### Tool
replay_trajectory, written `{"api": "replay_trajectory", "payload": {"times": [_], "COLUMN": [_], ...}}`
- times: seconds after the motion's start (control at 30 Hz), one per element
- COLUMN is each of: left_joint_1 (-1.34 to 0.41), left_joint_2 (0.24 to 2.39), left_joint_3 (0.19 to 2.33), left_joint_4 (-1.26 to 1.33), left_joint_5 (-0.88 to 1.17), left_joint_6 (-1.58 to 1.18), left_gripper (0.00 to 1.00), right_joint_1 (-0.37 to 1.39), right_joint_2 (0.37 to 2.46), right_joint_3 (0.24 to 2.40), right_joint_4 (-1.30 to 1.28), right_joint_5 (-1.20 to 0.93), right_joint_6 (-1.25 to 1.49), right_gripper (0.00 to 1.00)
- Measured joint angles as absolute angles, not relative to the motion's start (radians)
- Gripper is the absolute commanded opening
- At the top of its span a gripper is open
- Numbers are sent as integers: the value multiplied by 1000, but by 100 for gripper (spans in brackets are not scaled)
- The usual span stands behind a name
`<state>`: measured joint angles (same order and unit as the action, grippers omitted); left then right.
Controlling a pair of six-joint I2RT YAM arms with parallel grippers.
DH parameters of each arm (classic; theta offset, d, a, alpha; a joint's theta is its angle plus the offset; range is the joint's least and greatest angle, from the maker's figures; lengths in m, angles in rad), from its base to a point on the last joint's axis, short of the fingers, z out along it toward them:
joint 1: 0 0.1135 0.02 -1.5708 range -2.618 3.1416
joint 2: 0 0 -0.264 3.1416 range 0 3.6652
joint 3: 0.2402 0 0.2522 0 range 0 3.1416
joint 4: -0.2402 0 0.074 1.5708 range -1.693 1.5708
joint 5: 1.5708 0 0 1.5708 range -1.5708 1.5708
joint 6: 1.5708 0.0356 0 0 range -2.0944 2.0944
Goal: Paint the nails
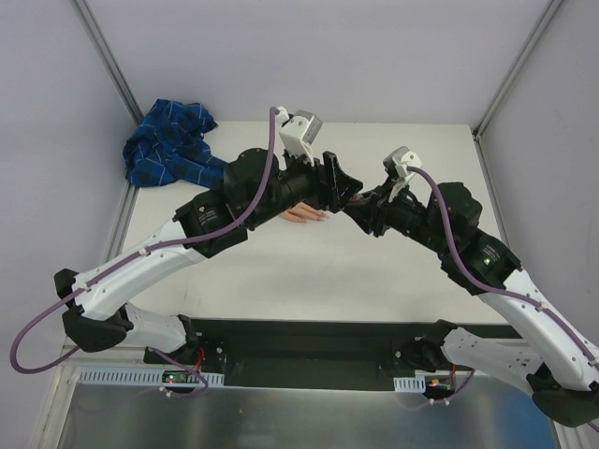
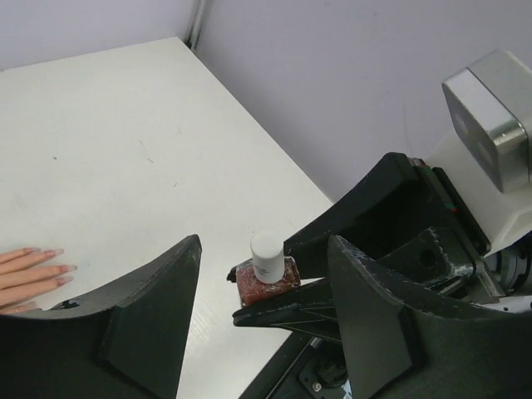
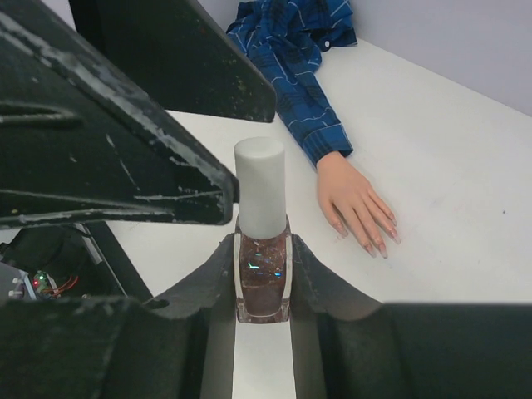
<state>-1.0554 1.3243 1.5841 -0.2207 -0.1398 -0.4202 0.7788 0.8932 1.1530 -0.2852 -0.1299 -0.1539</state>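
Note:
My right gripper (image 3: 262,249) is shut on a small polish bottle (image 3: 262,278) of dark red glitter, held upright above the table with its white cap (image 3: 259,187) on. My left gripper (image 2: 264,245) stands open with that cap (image 2: 268,253) in line with the gap between its fingers; no finger visibly presses it. The pale fake hand (image 3: 353,199) lies flat on the table to the left of the bottle, its pinkish nails (image 3: 381,244) pointing toward me. From above, both grippers meet just right of the hand (image 1: 304,214).
The blue plaid sleeve (image 1: 168,145) is bunched at the table's back left corner. Grey walls close in the back and both sides. The table's black front rail (image 1: 299,351) carries the arm bases.

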Motion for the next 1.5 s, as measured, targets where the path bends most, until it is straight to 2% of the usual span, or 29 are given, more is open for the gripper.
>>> {"api": "replay_trajectory", "payload": {"times": [0.43,0.63,0.7,0.9,1.1,1.27,1.5], "left_joint_1": [-1068,-1068,-1068,-1068,-1067,-1039,-902], "left_joint_2": [1347,1362,1362,1360,1331,1270,1251], "left_joint_3": [1584,1584,1584,1559,1481,1403,1385], "left_joint_4": [-200,-199,-195,-162,-96,-7,186], "left_joint_5": [-199,-188,-182,-138,-77,110,769], "left_joint_6": [-435,-448,-455,-462,-461,-407,-382], "left_gripper": [52,39,30,22,0,0,0], "right_joint_1": [785,786,787,787,788,779,638], "right_joint_2": [893,893,893,892,885,860,916], "right_joint_3": [1153,1153,1153,1157,1158,1168,1297], "right_joint_4": [-285,-285,-285,-285,-295,-310,-346], "right_joint_5": [-92,-89,-89,-90,-99,-215,-805], "right_joint_6": [-163,-166,-166,-165,-157,-162,-86], "right_gripper": [0,0,0,0,0,0,0]}}
